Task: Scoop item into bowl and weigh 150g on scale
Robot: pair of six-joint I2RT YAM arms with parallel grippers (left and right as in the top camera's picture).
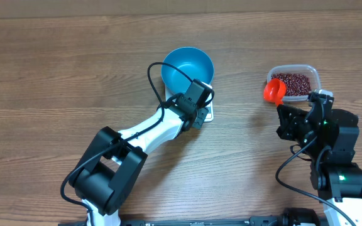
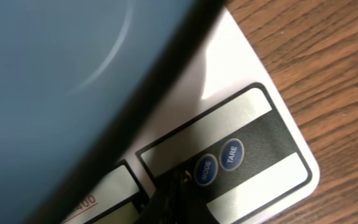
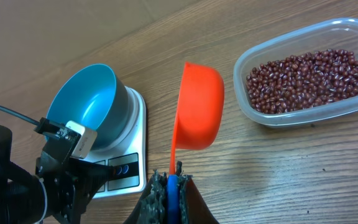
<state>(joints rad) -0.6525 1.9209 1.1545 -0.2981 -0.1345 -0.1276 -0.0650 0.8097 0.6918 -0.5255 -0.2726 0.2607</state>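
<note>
The blue bowl (image 1: pixel 187 68) stands on the white scale (image 1: pixel 209 113); no beans show inside the bowl (image 3: pixel 89 102). My left gripper (image 1: pixel 200 117) is shut, and its dark tip (image 2: pixel 173 194) rests on the scale's (image 2: pixel 247 74) button panel beside the MODE button (image 2: pixel 205 169). The bowl's wall (image 2: pixel 55 74) fills that view's left. The item, red-brown beans (image 3: pixel 309 78), lies in a clear tub (image 1: pixel 311 70). My right gripper (image 3: pixel 171 185) is shut on the blue handle of an orange scoop (image 3: pixel 197 106), held above the table between scale (image 3: pixel 137 112) and tub. No beans show in the scoop (image 1: pixel 273 91).
The left arm (image 3: pixel 48 174) reaches in over the scale's front edge, with a black cable (image 1: pixel 159 78) looping beside the bowl. Wooden tabletop (image 1: pixel 55 81) stretches left of the scale and between scale and tub.
</note>
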